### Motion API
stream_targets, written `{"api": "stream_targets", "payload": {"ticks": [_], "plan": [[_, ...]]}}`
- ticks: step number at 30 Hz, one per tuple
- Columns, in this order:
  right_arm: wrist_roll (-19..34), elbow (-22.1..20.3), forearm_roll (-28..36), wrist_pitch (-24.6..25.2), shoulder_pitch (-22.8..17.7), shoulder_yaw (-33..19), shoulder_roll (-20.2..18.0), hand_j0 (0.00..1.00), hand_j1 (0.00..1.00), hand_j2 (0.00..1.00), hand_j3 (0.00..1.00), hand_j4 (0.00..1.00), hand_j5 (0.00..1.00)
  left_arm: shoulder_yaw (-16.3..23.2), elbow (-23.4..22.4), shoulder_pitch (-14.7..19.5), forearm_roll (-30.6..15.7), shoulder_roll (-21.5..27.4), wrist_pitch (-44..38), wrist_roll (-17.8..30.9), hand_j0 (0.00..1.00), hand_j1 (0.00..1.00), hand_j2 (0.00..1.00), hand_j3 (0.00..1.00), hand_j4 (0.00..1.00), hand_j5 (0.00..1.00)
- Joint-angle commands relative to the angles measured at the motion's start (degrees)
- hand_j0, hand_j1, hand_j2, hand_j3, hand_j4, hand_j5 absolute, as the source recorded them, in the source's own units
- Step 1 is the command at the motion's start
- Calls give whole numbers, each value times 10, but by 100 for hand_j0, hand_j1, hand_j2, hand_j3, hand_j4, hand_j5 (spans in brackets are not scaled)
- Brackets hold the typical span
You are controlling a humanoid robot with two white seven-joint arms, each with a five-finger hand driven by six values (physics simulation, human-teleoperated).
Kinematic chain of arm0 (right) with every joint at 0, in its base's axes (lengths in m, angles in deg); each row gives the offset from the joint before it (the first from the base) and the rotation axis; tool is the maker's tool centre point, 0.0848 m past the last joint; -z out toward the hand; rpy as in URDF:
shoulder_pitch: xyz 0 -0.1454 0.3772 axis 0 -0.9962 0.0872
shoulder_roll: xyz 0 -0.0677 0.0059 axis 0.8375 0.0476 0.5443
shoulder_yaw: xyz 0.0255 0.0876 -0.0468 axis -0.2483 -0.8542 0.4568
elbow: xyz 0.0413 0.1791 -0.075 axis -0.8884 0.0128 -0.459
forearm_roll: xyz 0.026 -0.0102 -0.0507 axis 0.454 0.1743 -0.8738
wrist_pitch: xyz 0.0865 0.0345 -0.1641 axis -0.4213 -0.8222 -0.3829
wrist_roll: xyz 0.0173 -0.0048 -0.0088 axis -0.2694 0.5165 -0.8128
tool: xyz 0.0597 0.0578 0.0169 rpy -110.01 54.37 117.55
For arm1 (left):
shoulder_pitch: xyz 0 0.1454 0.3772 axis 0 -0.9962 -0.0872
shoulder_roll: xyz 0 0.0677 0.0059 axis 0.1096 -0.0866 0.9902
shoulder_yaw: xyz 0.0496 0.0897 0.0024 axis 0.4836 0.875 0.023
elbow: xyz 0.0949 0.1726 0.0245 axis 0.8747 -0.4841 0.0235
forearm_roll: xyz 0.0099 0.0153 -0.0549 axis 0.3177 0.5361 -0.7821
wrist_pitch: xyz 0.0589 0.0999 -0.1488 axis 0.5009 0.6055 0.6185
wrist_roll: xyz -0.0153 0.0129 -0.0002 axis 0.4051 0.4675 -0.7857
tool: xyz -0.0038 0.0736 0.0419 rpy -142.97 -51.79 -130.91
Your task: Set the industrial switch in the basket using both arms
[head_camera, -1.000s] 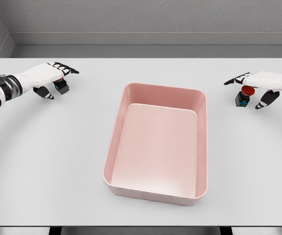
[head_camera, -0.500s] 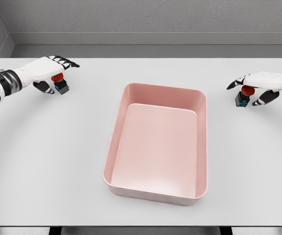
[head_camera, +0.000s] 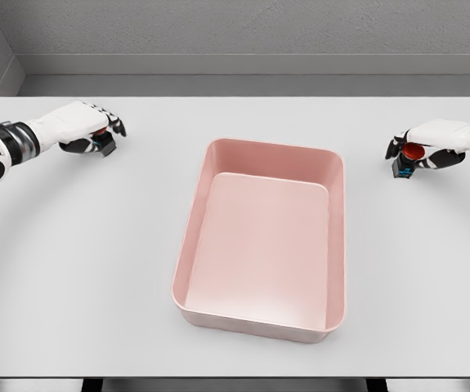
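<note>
Two small industrial switches, each a black box with a red button, sit on the white table. My left hand (head_camera: 102, 131) at the far left has its fingers curled over the left switch (head_camera: 104, 144), which is mostly hidden beneath them. At the far right my right hand (head_camera: 414, 149) is wrapped around the right switch (head_camera: 406, 161), whose red button shows between the fingers. The pink basket (head_camera: 218, 153) stands in the middle of the table with nothing inside.
The white table (head_camera: 79, 261) ends at a grey wall at the back and a dark edge at the front. Both forearms reach in from the side edges of the picture.
Both hands have gone from spread fingers hovering over the switches to fingers closed round them. The switches and the basket have stayed where they were.
</note>
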Motion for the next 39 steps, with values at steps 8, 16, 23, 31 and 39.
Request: {"api": "stream_targets", "payload": {"ticks": [8,16,23,31,39], "plan": [[2,-4,4,1,0,-3,-2,50,50,50,50,50,50,-2,56,-18,-3,6,0,3,26,26,26,26,26,26],[2,-9,4,1,10,-12,-3,48,48,48,48,48,48,-4,147,-40,-41,30,0,6,25,25,25,25,25,25],[1,-18,5,1,18,-17,-4,46,46,46,46,46,46,-1,258,-52,-73,63,0,7,25,25,25,25,25,25],[-1,-81,6,1,22,-17,-8,45,45,45,45,45,45,0,401,-69,-117,89,0,9,25,25,25,25,25,25],[-2,-126,9,1,23,-27,-29,43,43,43,43,43,43,0,489,-79,-121,81,0,41,25,25,25,25,25,25]]}}
